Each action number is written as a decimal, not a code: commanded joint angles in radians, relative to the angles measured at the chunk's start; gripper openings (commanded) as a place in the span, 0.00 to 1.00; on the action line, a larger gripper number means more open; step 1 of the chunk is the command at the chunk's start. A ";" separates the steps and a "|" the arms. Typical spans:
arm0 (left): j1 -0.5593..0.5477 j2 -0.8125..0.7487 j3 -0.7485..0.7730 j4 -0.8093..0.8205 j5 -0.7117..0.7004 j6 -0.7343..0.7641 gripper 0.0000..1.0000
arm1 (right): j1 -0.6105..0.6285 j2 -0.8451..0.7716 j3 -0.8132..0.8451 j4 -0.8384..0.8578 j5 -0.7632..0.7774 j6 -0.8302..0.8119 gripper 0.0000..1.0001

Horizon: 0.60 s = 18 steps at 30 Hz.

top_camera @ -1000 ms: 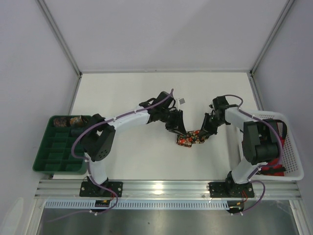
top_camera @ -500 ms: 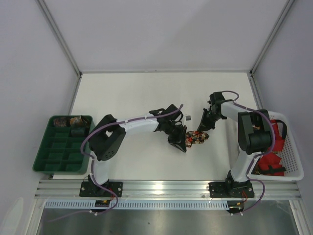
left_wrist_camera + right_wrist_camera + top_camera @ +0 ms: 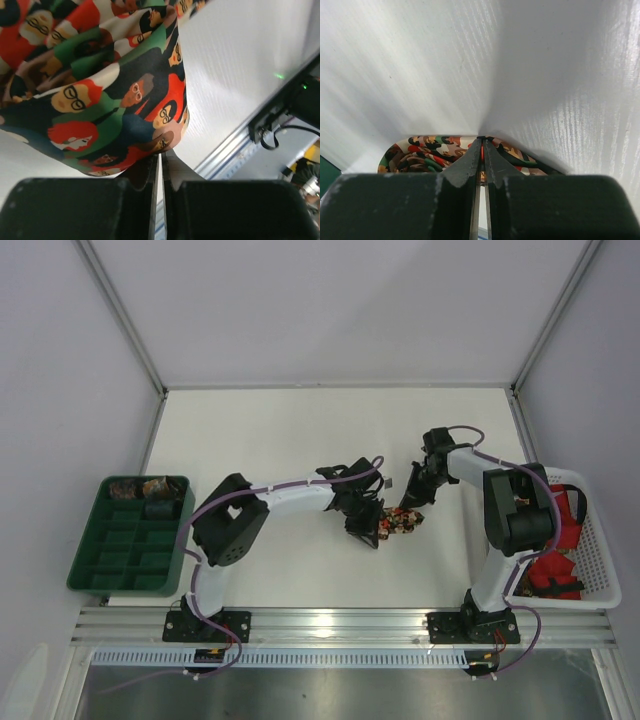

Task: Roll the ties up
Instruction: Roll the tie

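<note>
One tie (image 3: 399, 523) lies bunched in a small heap near the table's middle. Its print is small cartoon faces in red, green and tan on a dark ground. My left gripper (image 3: 371, 531) is at the heap's left side. In the left wrist view the jaws (image 3: 162, 156) stand almost closed, tips against the lower edge of the tie (image 3: 100, 85), with light showing through the gap. My right gripper (image 3: 411, 506) is at the heap's back edge. In the right wrist view the right gripper (image 3: 482, 143) is shut on the edge of the tie (image 3: 427, 152).
A green compartment tray (image 3: 108, 562) stands at the left edge, with rolled ties (image 3: 138, 487) in its far cells. A white basket (image 3: 602, 565) at the right edge holds red things (image 3: 558, 578). Metal rails run along the near edge.
The left arm has moved lower and toward the near edge. The right gripper has moved left and back. The tie has gone from a stretched strip to a tighter heap.
</note>
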 commanded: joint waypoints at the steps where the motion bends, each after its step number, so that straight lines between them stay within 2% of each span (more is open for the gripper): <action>1: -0.007 0.005 0.038 0.047 -0.105 0.015 0.09 | 0.021 -0.020 -0.010 0.014 0.028 0.036 0.10; 10: -0.006 0.034 0.063 0.052 -0.107 0.014 0.07 | 0.046 -0.026 -0.010 0.028 0.011 0.048 0.10; 13: -0.006 -0.030 0.004 0.076 -0.052 0.031 0.08 | 0.046 -0.034 0.009 0.016 0.026 0.036 0.10; 18: 0.006 -0.153 -0.019 0.016 0.094 0.132 0.18 | 0.046 -0.077 0.033 -0.033 0.065 0.032 0.12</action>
